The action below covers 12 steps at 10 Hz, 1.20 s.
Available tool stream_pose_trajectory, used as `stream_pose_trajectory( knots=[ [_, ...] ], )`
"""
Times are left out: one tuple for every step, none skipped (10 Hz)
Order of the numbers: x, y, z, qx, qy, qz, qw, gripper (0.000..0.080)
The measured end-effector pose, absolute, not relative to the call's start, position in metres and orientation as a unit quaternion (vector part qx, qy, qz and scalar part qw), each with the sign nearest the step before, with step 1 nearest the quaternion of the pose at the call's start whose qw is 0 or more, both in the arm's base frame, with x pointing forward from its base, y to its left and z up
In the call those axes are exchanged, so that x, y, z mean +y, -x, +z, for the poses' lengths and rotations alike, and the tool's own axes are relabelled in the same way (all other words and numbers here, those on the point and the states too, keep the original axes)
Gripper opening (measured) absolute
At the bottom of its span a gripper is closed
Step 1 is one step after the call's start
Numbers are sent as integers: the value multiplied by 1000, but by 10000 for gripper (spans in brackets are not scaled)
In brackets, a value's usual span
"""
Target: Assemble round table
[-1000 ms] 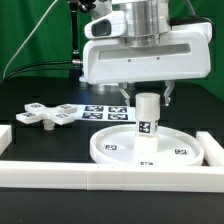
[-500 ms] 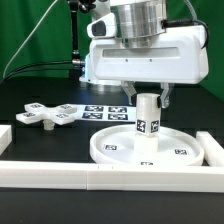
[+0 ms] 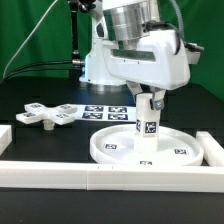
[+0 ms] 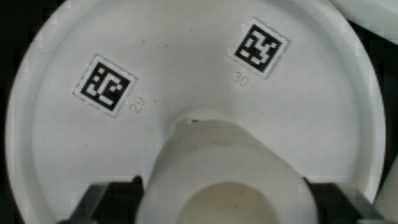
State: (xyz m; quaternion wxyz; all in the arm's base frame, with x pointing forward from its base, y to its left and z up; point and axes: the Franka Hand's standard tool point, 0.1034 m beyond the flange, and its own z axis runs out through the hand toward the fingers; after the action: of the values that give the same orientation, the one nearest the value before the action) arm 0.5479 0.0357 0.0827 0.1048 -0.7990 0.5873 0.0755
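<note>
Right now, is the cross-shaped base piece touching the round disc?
Apart. The exterior view shows bare black tabletop between the cross-shaped base piece and the round disc.

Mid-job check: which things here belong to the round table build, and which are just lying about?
Part of the job:
- round disc
- leg, upright on the disc, held by the gripper
- cross-shaped base, lying apart on the table

Lying about:
- marker board
- white border rails
</note>
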Motion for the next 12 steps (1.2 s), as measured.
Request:
stream_pose_trajectory(
  knots=[
    [37,-548,83,615,778,79,103,413],
    [38,-548,83,621,773,80,103,413],
    [39,-548,83,640,757,84,102,413],
    [39,-548,83,628,767,82,103,508],
    [38,-548,82,613,779,80,104,605],
    [38,-548,81,583,802,76,106,636],
    [38,-548,81,553,823,73,108,636],
    [38,-548,81,516,847,68,111,647],
    [38,-548,81,485,865,64,114,649],
    [38,-548,81,439,889,58,113,649],
    [39,-547,81,377,918,49,108,649],
    [39,-548,81,320,941,41,106,649]
  ],
)
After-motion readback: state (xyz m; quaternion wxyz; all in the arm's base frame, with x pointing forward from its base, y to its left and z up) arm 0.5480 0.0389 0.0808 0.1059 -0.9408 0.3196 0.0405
